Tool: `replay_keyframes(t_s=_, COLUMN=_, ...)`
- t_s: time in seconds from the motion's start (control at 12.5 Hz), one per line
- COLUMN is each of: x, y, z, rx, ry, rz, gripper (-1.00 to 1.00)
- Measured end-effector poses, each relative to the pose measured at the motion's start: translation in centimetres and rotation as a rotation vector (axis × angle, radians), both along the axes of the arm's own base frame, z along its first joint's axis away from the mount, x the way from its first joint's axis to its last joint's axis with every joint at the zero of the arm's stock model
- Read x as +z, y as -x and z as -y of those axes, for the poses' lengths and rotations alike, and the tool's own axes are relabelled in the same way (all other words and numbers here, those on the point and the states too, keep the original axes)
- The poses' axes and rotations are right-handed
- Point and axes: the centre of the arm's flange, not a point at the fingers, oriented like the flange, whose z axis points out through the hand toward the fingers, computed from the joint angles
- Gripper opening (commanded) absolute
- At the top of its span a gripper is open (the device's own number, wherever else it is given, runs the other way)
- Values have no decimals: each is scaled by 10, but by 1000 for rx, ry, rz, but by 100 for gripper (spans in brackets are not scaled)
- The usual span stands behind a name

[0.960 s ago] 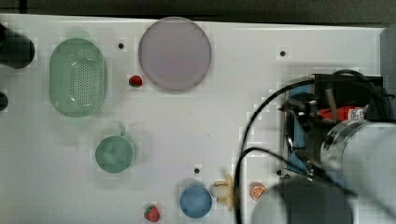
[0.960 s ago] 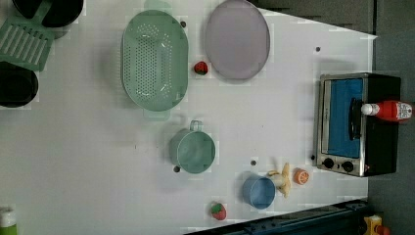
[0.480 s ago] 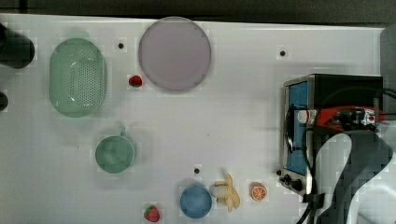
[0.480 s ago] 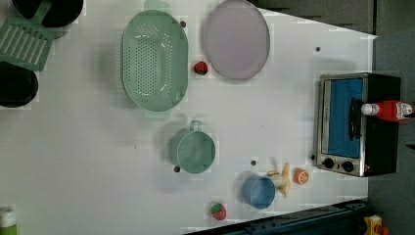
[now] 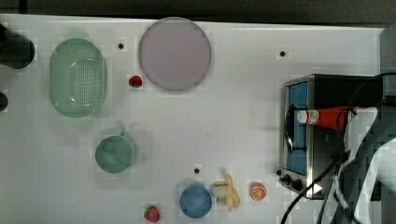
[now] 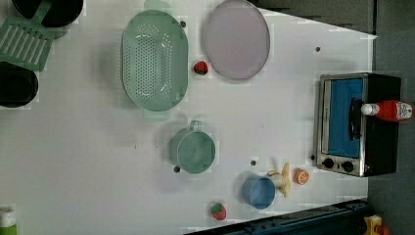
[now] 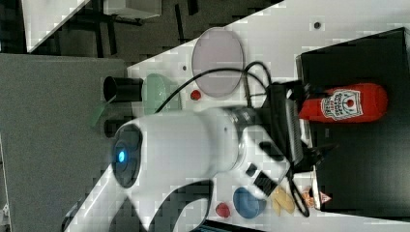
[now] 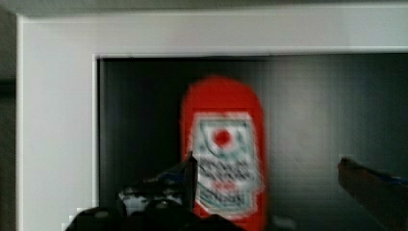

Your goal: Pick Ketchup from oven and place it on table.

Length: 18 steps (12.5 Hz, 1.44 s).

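Hand [image 8: 262,180] lower, ketchup [image 5: 329,116] lengthwise

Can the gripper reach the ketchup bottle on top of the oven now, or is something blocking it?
Probably yes. The ketchup lies on top of the oven, uncovered. In the wrist view the open gripper faces the bottle, with nothing between them.

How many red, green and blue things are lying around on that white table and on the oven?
Red: 3, the ketchup on the oven and two strawberries.
Green: 4, the colander, the mug, the slotted spatula and the bottle.
Blue: 1, the bowl.
Total: 8.
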Motion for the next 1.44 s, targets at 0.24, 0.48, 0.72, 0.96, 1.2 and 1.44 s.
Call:
replay_keyframes(t_s=0.24, x=-33, y=-11, z=2, rx=-43, ry=-46, rz=6, gripper=100)
replay_keyframes(t_s=0.48, x=-56, y=-14, z=3, rx=-52, ry=-52, rz=4, gripper=100)
replay_keyframes(t_s=0.72, x=-74, y=-19, z=1, rx=-53, ry=-48, rz=-4, gripper=100)
replay_keyframes(t_s=0.96, x=-87, y=-23, z=1, rx=-83, ry=-71, rz=36, gripper=43)
replay_keyframes(t_s=1.2, x=-89, y=-19, z=3, rx=-92, ry=-74, rz=32, gripper=27)
replay_keyframes(t_s=1.44, x=-84, y=-11, z=2, rx=-86, ry=-106, rz=-23, gripper=27)
